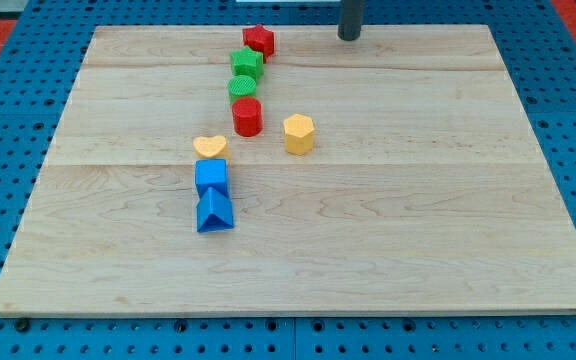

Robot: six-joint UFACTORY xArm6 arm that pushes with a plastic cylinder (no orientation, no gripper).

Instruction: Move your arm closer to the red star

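Observation:
The red star [259, 40] sits near the top edge of the wooden board [418, 230], a little left of centre. My tip [349, 36] is at the view's top, to the right of the red star with a clear gap between them. Below the star runs a line of blocks: a green star-like block [246, 64], a green round block [242, 87] and a red cylinder [247, 116].
A yellow hexagonal block [299, 133] lies right of the red cylinder. A yellow heart [209, 147], a blue cube-like block [211, 177] and a blue triangle [214, 212] run down the left-centre. Blue pegboard [8, 120] surrounds the board.

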